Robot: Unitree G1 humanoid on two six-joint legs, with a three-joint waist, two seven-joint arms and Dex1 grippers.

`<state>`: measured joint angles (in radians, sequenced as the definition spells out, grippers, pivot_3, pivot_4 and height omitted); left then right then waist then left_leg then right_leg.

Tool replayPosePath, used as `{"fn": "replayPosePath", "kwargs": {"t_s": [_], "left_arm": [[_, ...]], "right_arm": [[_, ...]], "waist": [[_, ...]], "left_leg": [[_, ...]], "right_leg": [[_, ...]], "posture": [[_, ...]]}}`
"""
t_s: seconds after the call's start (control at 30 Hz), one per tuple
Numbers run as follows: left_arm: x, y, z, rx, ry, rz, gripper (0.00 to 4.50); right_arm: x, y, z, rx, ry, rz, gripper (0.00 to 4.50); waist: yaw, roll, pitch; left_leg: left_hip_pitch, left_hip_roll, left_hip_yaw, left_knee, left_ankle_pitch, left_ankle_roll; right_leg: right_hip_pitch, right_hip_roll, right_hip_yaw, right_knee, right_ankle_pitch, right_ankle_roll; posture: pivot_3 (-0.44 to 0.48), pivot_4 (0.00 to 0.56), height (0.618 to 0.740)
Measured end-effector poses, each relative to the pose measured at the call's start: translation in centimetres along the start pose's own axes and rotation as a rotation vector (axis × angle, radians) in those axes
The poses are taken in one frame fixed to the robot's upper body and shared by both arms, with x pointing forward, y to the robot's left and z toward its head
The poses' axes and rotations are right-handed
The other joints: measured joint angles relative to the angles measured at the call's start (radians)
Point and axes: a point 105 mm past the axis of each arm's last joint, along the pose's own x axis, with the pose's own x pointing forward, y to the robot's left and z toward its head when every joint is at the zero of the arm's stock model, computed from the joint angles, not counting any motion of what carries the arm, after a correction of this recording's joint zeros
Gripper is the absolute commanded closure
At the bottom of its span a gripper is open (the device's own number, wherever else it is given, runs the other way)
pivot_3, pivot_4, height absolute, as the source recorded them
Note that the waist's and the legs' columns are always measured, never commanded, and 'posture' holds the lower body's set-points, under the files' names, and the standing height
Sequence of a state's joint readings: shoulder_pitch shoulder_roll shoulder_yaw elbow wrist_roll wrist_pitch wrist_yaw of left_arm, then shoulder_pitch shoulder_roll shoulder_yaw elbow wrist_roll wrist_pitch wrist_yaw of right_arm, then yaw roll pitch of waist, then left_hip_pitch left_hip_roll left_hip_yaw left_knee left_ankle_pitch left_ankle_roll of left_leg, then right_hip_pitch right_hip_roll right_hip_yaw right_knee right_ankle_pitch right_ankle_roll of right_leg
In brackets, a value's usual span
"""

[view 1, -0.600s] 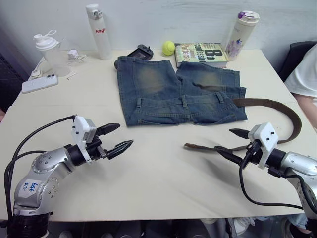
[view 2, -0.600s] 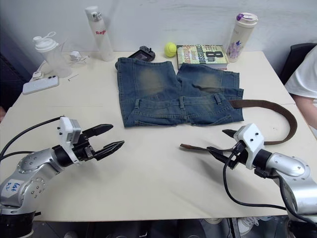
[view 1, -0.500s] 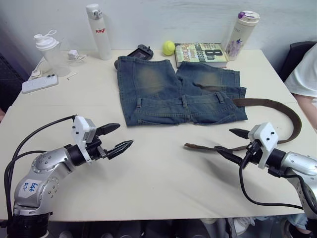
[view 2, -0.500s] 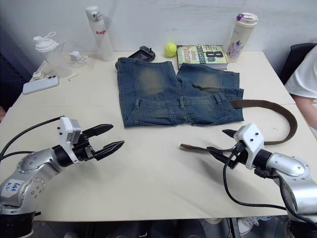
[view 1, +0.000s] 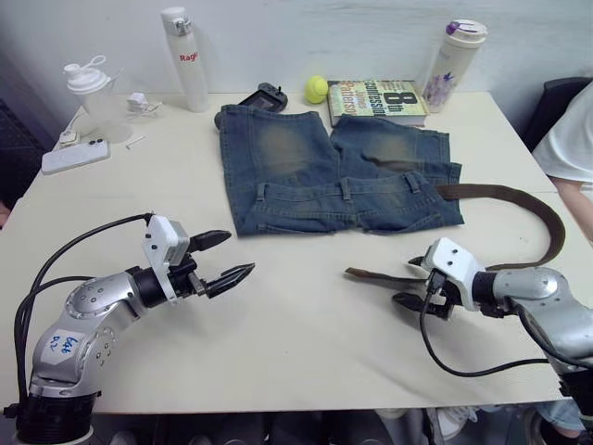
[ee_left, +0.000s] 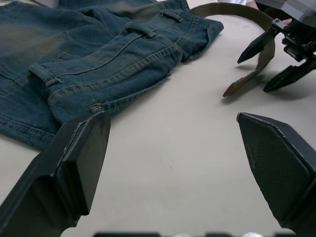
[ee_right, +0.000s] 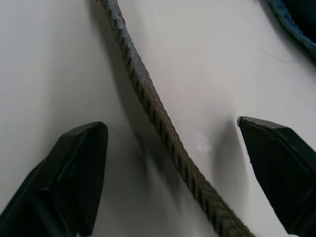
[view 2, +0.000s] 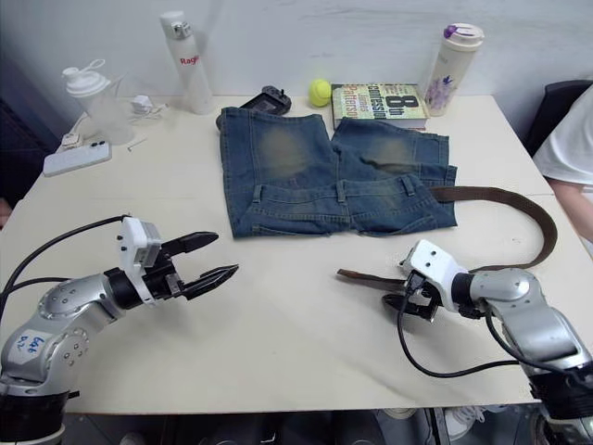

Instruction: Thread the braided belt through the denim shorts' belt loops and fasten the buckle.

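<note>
A cream rectangular table (view 1: 296, 352) is seen. On it are laid faded blue denim shorts (view 1: 324, 171) at upper centre, a dark-brown braided belt (view 1: 519, 199) at right, a yellow-green ball (view 1: 315, 89), a book (view 1: 375, 98), two tall bottles, a clear shaker (view 1: 93, 97) and a white phone (view 1: 72, 157) at upper left.

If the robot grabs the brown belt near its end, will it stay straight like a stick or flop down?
Probably flop. The braided belt already lies in a loose curve on the table, so it bends easily. Its woven surface, seen between the open right gripper fingers, looks rough, so it likely won't slip much.
</note>
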<state>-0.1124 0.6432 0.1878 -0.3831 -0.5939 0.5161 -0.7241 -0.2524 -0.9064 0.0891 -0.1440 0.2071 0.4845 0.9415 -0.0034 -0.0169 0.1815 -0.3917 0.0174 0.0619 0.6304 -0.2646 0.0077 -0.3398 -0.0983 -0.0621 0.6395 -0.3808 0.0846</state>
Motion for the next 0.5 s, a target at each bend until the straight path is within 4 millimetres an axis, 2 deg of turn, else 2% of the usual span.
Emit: {"fn": "replayPosePath", "kwargs": {"t_s": [0.1, 0.23, 0.43, 0.5], "left_arm": [[0.0, -0.1, -0.1, -0.002, 0.003, -0.001, 0.00], [-0.2, -0.1, -0.3, -0.008, 0.008, 0.002, 0.00], [-0.3, -0.3, -0.5, -0.010, 0.017, -0.013, 0.00], [0.1, -0.4, 0.0, 0.009, 0.011, -0.058, 0.00]], "right_arm": [[0.2, 0.4, 0.0, -0.009, 0.001, 0.039, 2.82], [0.3, 0.6, 0.1, -0.028, -0.010, 0.053, 4.46], [0.4, 0.8, 0.4, -0.073, -0.025, 0.064, 4.46], [0.6, 1.4, 1.0, -0.092, -0.050, 0.090, 4.46]], "waist": [[0.000, 0.000, 0.000], [0.000, 0.000, 0.000], [0.000, 0.000, 0.000], [0.001, 0.000, 0.000]], "left_leg": [[0.001, 0.000, 0.000, 0.000, 0.000, 0.000], [0.001, 0.000, 0.000, 0.000, 0.000, 0.000], [0.000, 0.000, 0.000, 0.000, 0.000, 0.000], [0.000, 0.000, 0.000, 0.000, 0.000, 0.000]], "right_leg": [[0.001, 0.000, 0.000, 0.000, 0.000, 0.000], [0.001, 0.000, 0.000, 0.000, 0.000, 0.000], [0.000, 0.000, 0.000, -0.001, 0.000, 0.000], [0.000, 0.000, 0.000, 0.000, 0.000, 0.000]], "posture": [[0.000, 0.150, 0.740], [0.000, 0.150, 0.740], [0.000, 0.150, 0.740], [0.000, 0.150, 0.740]]}}
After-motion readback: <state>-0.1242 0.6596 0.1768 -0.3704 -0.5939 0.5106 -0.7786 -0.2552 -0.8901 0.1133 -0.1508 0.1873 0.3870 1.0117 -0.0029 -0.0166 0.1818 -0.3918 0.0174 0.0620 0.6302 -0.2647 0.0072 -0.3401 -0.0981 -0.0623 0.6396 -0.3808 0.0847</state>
